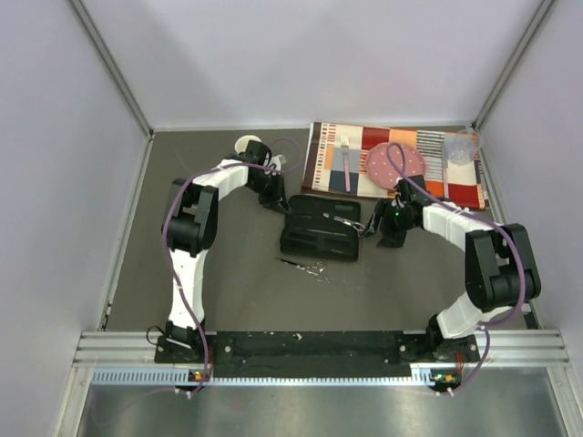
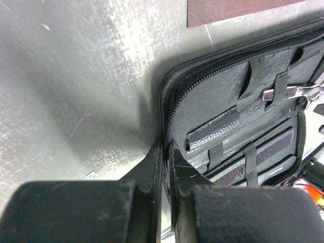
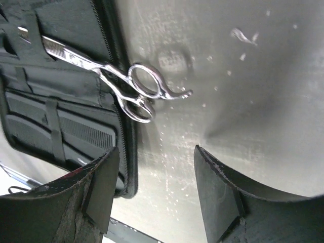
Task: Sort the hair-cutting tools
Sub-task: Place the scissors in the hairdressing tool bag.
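- Two pairs show. The tucked scissors (image 3: 142, 88) lie in the open black case (image 1: 301, 246) at the upper left of your right wrist view. Their blades are under a strap, and their finger rings stick out past the zipped edge over the table (image 1: 228, 273).
- The loose scissors (image 1: 306, 268) lie on the table just below the case, at lower centre of the top view, apart from both of your grippers.
- Your left gripper (image 2: 165, 149) is clamped on the case's zipped rim at a corner, at lower centre of the left wrist view. In the top view that is the case's upper left corner.
- Your right gripper (image 3: 155, 149) has its jaws spread wide and holds nothing. It sits at the bottom of the right wrist view, just below the scissor rings and not touching them.
- A flat black comb (image 3: 86, 132) sits in a lower pocket of the case, crossed by a strap, at left centre of the right wrist view.
- At the upper right of the top view, a striped placemat (image 1: 323, 164) carries a fork (image 1: 346, 162), a pink plate (image 1: 414, 162) and a clear cup (image 1: 460, 147).
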